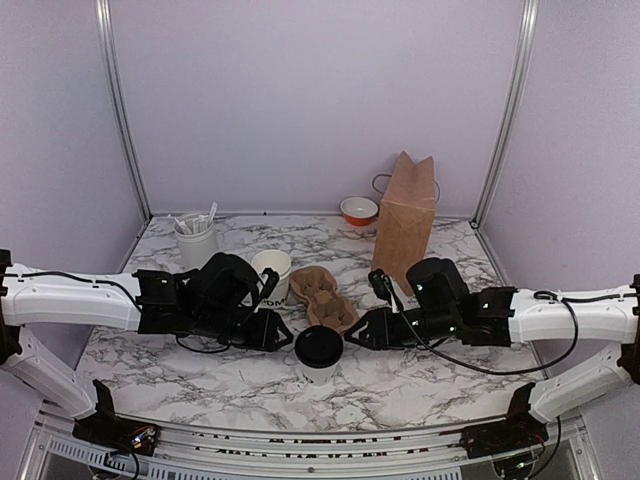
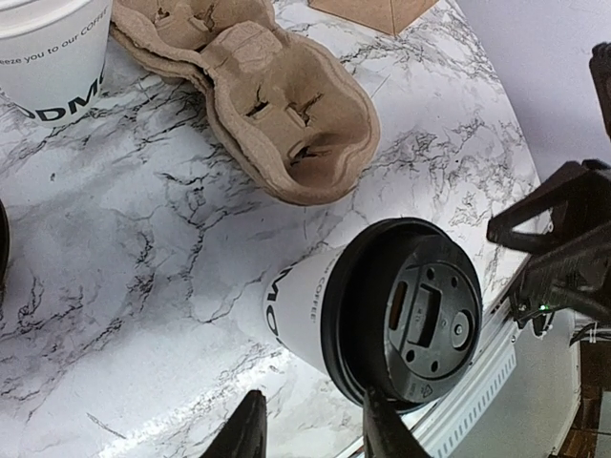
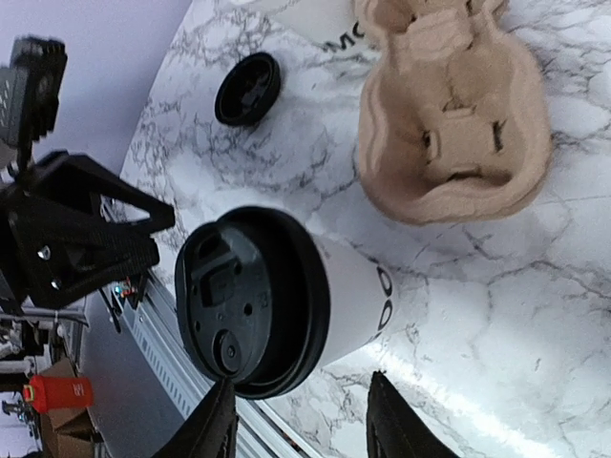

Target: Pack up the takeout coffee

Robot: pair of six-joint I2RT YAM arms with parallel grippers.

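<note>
We see only the tips of the left fingers (image 2: 250, 434), cut by the bottom edge; well beyond them the lidless cup (image 2: 43, 67) (lettering too) runs off the view's top-left corner.

The lidless white cup (image 2: 48, 57), at eleven o'clock in the left wrist view, carries a small line ending "…eeze you to our COFFEE" above large cut-off letters "ODM". The takeout coffee (image 2: 296, 310) shows small "COFFEE" beside large, partly hidden letters.
</note>
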